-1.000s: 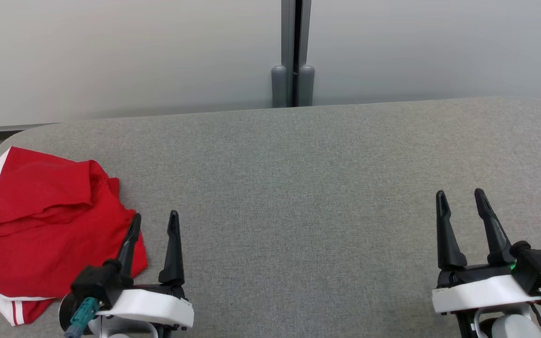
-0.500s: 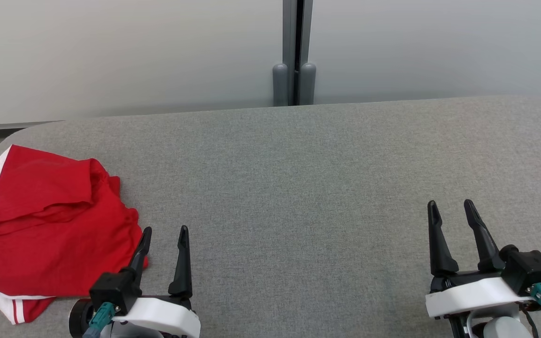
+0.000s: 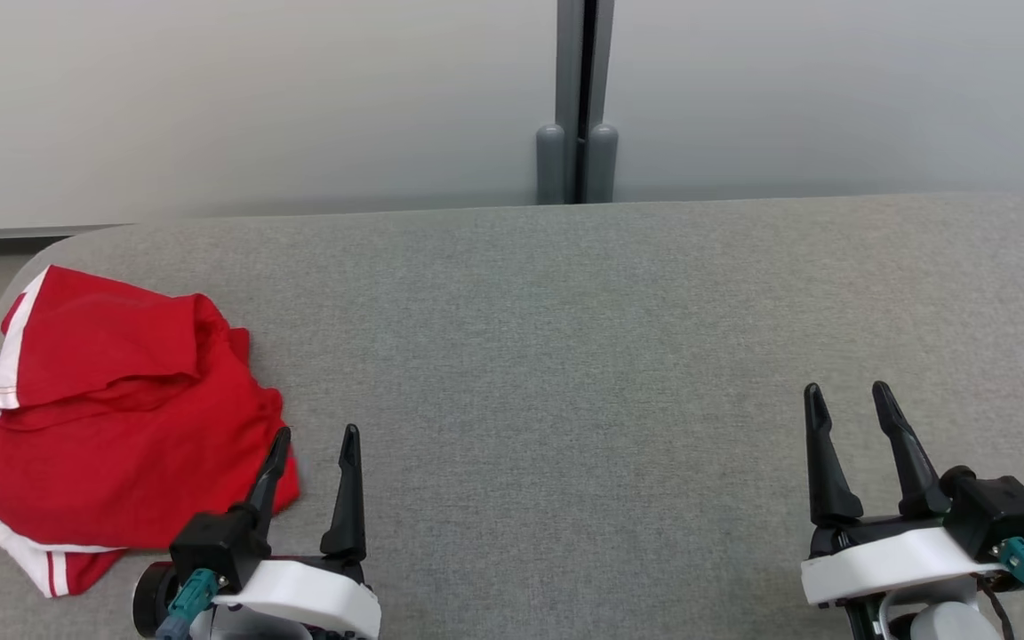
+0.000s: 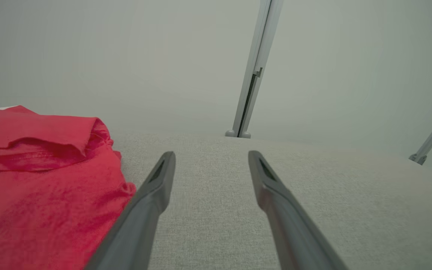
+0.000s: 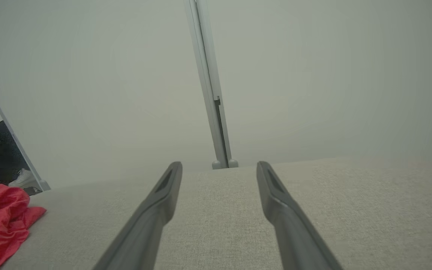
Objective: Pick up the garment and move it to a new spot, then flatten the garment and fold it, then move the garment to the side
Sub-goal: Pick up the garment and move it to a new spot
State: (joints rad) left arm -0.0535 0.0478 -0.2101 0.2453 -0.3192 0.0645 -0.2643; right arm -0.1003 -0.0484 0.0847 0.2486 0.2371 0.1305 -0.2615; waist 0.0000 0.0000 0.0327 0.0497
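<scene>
Drawn back slightly: both grippers; head camera shifted too | left gripper point(image 3: 316, 429) spread, empty, near-left of grey post point(image 3: 577, 164) | right gripper point(image 3: 846, 386) spread, empty, near-right | red white-trimmed shirt point(image 3: 121, 427) crumpled far left of post | likely soft, light, limp: pinch hem edge

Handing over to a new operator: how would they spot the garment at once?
On the wide grey fabric table, look to its left end, just left of the left end effector. The garment lies there crumpled, bright red with white trim, against plain grey all around.
</scene>
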